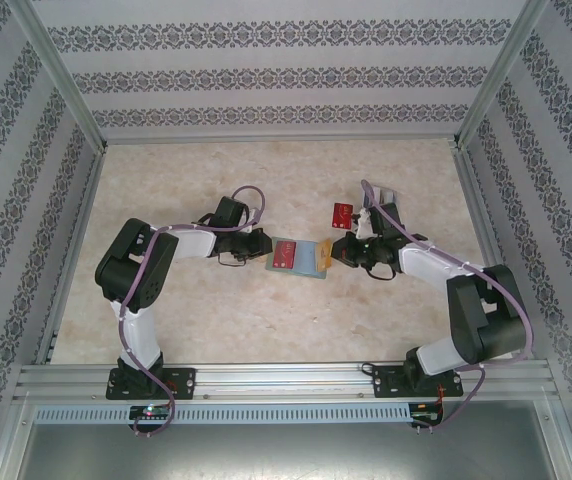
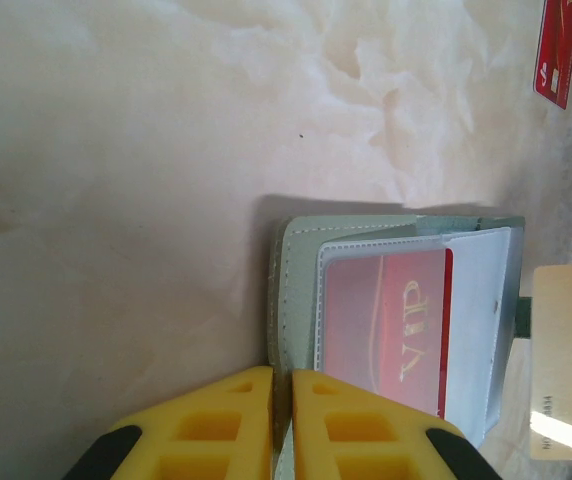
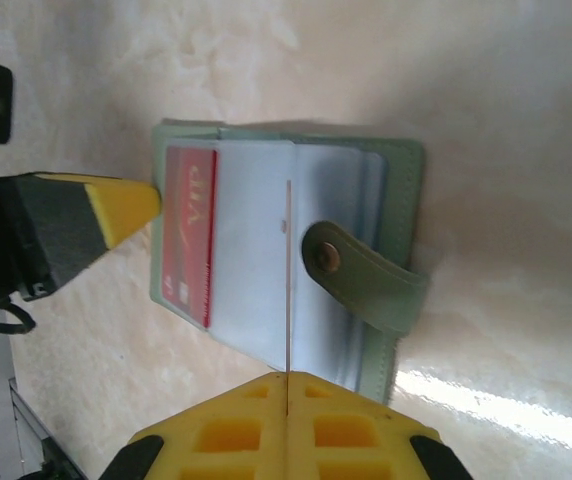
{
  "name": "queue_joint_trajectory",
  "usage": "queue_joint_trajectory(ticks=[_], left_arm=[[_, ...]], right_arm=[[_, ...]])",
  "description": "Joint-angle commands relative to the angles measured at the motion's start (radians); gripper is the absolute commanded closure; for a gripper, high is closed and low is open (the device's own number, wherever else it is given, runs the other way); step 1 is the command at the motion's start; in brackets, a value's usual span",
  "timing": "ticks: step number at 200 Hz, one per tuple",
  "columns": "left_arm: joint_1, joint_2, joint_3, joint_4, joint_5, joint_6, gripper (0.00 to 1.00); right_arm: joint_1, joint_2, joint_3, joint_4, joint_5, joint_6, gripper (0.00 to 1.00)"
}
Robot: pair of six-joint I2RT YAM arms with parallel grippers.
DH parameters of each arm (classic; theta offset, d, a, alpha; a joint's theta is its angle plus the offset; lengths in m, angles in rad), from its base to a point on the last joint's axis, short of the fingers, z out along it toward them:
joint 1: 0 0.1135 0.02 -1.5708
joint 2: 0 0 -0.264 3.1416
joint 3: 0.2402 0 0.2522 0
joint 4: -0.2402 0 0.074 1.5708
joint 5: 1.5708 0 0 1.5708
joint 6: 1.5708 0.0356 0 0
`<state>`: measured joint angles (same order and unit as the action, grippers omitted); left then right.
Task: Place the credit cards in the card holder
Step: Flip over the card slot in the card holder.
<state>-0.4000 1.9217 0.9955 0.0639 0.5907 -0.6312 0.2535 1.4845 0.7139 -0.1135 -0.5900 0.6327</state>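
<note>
- A flat grey-green two-leaf card holder (image 1: 288, 255) lies open on the pale marbled table (image 1: 216, 320). It sits mid-table between the two arms, with its clear plastic sleeves facing up.
- A red plastic card marked "VIP" (image 2: 386, 330) sits inside a clear sleeve on the leaf nearest the left arm.
- Left gripper (image 2: 281, 375): the yellow fingers are almost pressed together, pinching the outer edge of that leaf.
- Right gripper (image 3: 288, 378): the fingers are pressed together on a thin yellow-gold plastic card (image 2: 566, 340). In the right wrist view it is edge-on, a fine line rising from between the fingertips.
- The gold card's far end is over the clear sleeves of the leaf nearest the right arm. Whether it has entered a sleeve cannot be told.
- A green strap with a bronze snap (image 3: 361, 280) is folded across that leaf, just beside the gold card.
- A second red plastic card (image 1: 343, 213) lies flat on the table beyond the holder, apart from it and near the right arm.
</note>
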Motion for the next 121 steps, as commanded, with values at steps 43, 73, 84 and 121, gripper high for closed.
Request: queue_joint_trajectory(ticks=[43, 73, 84, 121], left_arm=[[-0.005, 0.036, -0.020, -0.078, -0.065, 0.014, 0.87], [-0.006, 0.039, -0.020, -0.075, -0.065, 0.015, 0.87], [-0.007, 0.038, -0.021, -0.076, -0.065, 0.016, 0.87], [-0.005, 0.038, -0.021, -0.076, -0.065, 0.013, 0.87]], right_arm=[[0.013, 0.077, -0.045, 0.096, 0.010, 0.000, 1.00], [0.020, 0.095, -0.046, 0.130, 0.012, 0.020, 1.00], [0.020, 0.095, -0.048, 0.142, 0.022, 0.032, 1.00], [0.024, 0.141, -0.062, 0.274, -0.033, 0.114, 1.00]])
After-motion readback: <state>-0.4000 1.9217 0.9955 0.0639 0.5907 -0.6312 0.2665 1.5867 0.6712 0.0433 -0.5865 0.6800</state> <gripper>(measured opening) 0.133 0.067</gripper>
